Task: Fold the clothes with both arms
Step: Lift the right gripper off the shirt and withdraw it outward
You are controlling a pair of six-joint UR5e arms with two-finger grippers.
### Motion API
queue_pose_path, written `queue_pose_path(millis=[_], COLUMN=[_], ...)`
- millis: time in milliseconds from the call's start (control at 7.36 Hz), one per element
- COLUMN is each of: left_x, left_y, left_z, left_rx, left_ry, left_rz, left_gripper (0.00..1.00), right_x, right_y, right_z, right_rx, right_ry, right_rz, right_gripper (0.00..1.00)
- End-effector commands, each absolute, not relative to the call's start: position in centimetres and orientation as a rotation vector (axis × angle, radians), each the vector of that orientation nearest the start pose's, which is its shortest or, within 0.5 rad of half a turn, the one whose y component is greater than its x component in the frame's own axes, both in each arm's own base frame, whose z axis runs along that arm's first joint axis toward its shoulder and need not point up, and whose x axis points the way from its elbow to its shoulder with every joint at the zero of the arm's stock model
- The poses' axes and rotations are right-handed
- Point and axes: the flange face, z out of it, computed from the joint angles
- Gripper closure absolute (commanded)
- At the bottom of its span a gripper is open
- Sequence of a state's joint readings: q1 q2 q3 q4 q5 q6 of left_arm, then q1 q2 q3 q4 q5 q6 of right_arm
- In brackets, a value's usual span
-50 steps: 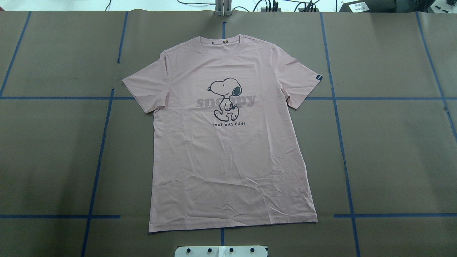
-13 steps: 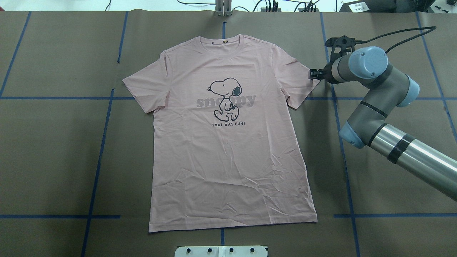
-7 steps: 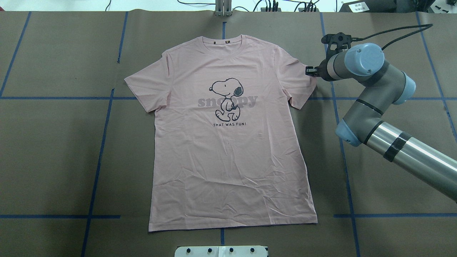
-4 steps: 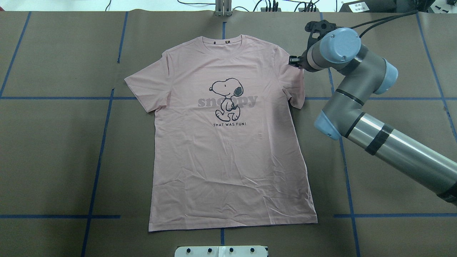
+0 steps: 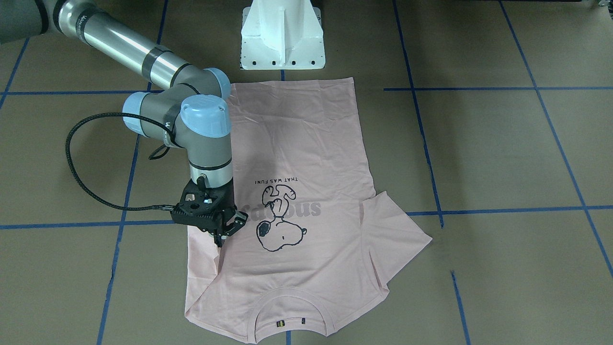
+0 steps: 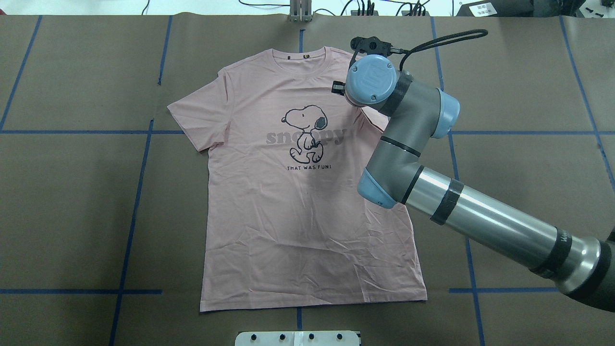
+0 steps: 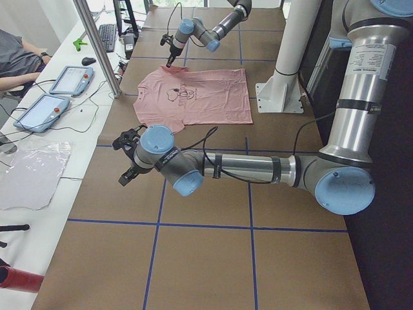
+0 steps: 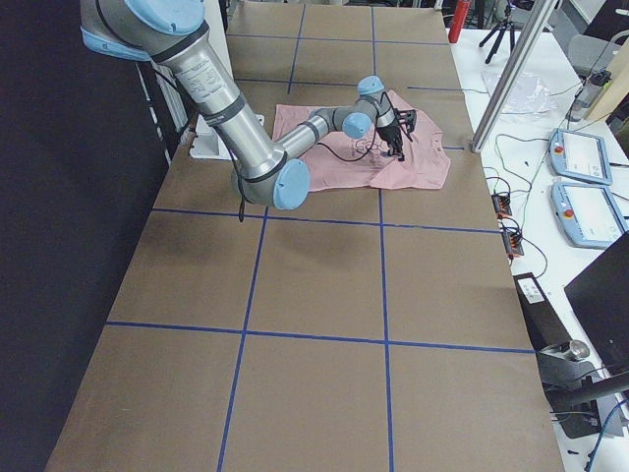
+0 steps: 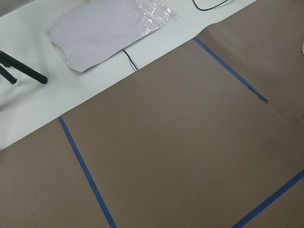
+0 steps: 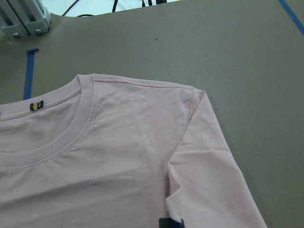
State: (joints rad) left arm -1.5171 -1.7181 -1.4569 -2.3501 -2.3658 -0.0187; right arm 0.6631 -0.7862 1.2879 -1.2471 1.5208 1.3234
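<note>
Exterior left view, table's left end: left arm, grey and silver with light blue caps, stretched low over bare brown paper near the left edge, well apart from the garment; left gripper black, pointing down toward the table; fingers open, holding nothing; its wrist camera shows only brown paper, blue tape and the pale strip beyond the table's edge, where a clear plastic bag lies.

Table: covered in brown paper, squared off with blue tape lines.

T-shirt: one, pale pink, short-sleeved; lies face up at the middle of the table, hem toward the robot's edge, collar toward the far edge; cartoon dog print with grey lettering on the chest; sleeve on the robot's left flat and spread; body lightly creased near the hem.

Right arm: enters from the table's right end and bends over the shirt's right shoulder; right gripper points down, fingers clenched on the right sleeve, which is raised off the table and doubled inward over the shoulder; dark fingertips show at the fold.

White pedestal base: at the robot's edge, just beside the hem.
</note>
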Motion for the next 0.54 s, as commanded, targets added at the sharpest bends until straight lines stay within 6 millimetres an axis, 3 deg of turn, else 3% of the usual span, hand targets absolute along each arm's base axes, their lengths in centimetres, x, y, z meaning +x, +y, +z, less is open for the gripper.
queue_pose_path(millis=[0, 136, 407], left_x=[-3.1, -3.1, -3.0], left_y=[-57.6, -57.6, -58.1], left_z=[54.6, 54.6, 53.5], left_rx=[0.740, 0.739, 0.760], left_ry=[0.778, 0.779, 0.775], left_rz=[0.352, 0.351, 0.359], left_gripper=[0.00, 0.00, 0.00], right_x=[-54.4, -54.8, -53.6], right_y=[-59.1, -59.4, -61.1], right_z=[26.3, 26.2, 24.8], right_rx=[0.414, 0.410, 0.419], right_ry=[-0.723, -0.717, -0.723], right_rz=[0.410, 0.412, 0.343], right_gripper=[0.23, 0.02, 0.00])
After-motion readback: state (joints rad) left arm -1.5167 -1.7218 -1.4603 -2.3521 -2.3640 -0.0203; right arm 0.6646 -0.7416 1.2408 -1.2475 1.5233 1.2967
